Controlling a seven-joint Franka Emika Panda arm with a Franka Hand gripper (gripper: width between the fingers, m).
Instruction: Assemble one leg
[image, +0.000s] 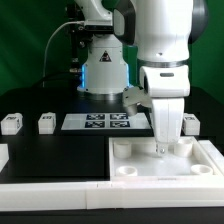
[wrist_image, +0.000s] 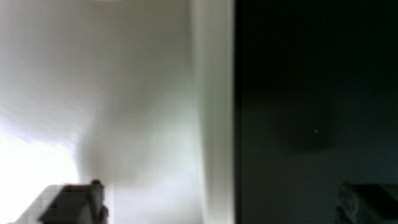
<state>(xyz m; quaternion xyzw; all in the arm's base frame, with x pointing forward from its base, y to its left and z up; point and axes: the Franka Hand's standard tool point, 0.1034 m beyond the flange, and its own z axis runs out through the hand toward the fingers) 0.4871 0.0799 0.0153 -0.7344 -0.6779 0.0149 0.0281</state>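
Observation:
My gripper (image: 165, 148) hangs low over the far rim of the large flat white tray-like part (image: 120, 165). In the wrist view the gripper (wrist_image: 217, 200) is open and empty. Its two dark fingertips (wrist_image: 71, 203) stand wide apart, with the white part (wrist_image: 125, 110) under one side and the dark table (wrist_image: 320, 110) under the other. Small white legs stand on the table behind: two at the exterior view's left (image: 10, 122) (image: 46, 122) and one at the right (image: 189, 122), just beside the gripper. None is held.
The marker board (image: 105, 121) lies flat behind the tray-like part, between the legs. The robot's base (image: 105, 70) stands further back. A raised socket (image: 125, 150) sits on the tray-like part to the left of the gripper.

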